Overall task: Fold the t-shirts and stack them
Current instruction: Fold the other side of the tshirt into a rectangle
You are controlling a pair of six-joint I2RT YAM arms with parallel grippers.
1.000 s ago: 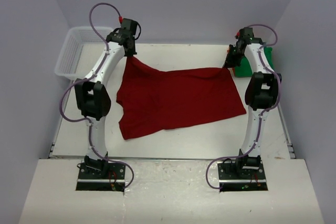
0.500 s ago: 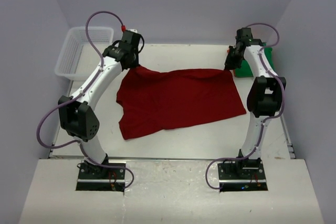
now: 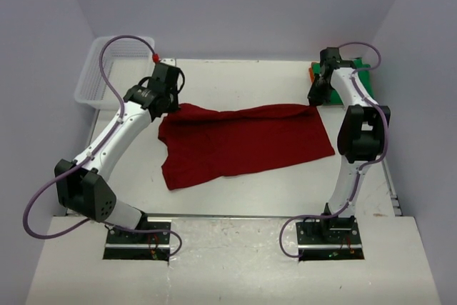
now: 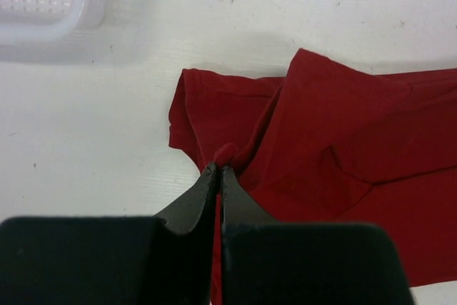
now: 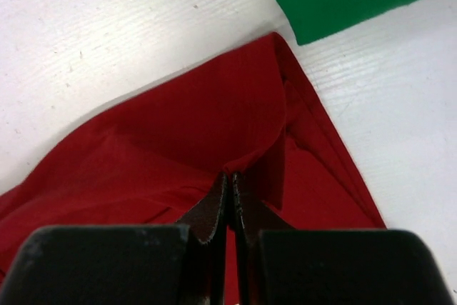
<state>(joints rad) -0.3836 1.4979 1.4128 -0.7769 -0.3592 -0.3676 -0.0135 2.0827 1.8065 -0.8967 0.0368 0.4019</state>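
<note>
Pale grey walls enclose a white tabletop point(image 3: 243, 80), where a dark red cloth t-shirt point(image 3: 243, 144) lies spread across the middle of the frame. Its far edge is raised at both ends. The left gripper point(image 4: 218, 171) is clamped on a pinch of red cloth at the upper-left corner. The right gripper point(image 5: 230, 176) is pinched tight on the fold at the upper-right corner, its jaws pressed together with only fabric between them. A white plastic mesh basket point(image 3: 107, 69) sits at the upper left. A bright green folded t-shirt point(image 3: 346, 80), with a sliver of an orange one point(image 3: 313, 71) beside it, lies at the upper right, just beyond the right gripper.

The step in hand looks like folding the far edge toward the near one. To do it well, both arms should travel together at the same height and pace so the edge runs taut and straight. The left-hand corner appears bunched, so a slight outward pull may smooth it. The held edge should land square on the near hem before either grip lets go, and the right arm should avoid brushing the green shirt.
</note>
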